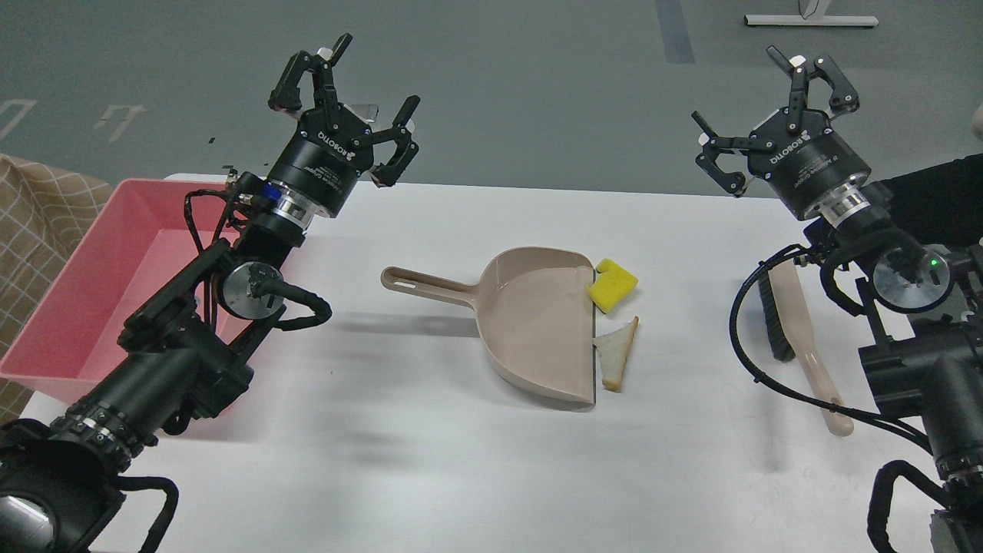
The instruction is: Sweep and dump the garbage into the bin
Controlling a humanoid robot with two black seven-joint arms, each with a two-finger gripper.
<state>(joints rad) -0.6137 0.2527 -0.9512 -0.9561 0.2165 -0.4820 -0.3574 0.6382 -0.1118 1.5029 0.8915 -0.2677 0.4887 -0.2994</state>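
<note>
- Head view: both my arms are raised over the white table (461, 476), neither touching anything.
- My left gripper (355, 107) has its fingers spread wide and carries nothing; it hangs above the far left of the table, near the bin's far corner.
- My right gripper (768, 115) is likewise spread and bare, up over the far right edge.
- Beige dustpan (530, 322) lies flat mid-table, handle pointing left toward my left arm, mouth facing right. My read: that layout lets left take the handle.
- Brush (799, 338) lies on the table at right, under my right arm, bristles on its left side, handle end toward me. Looks staged for the right gripper.
- Garbage sits right at the dustpan's lip: yellow sponge block (612, 286) touching or slightly overlapping the lip, bread slice (618, 352) just beside it, nearer me. Both outside the pan proper.
- Pink bin (84, 307) is at the table's left edge, partly hidden by my left arm; what shows of its inside holds nothing.
- Judgement: nothing swept yet; tools need picking up first. A short push leftward should do it.
</note>
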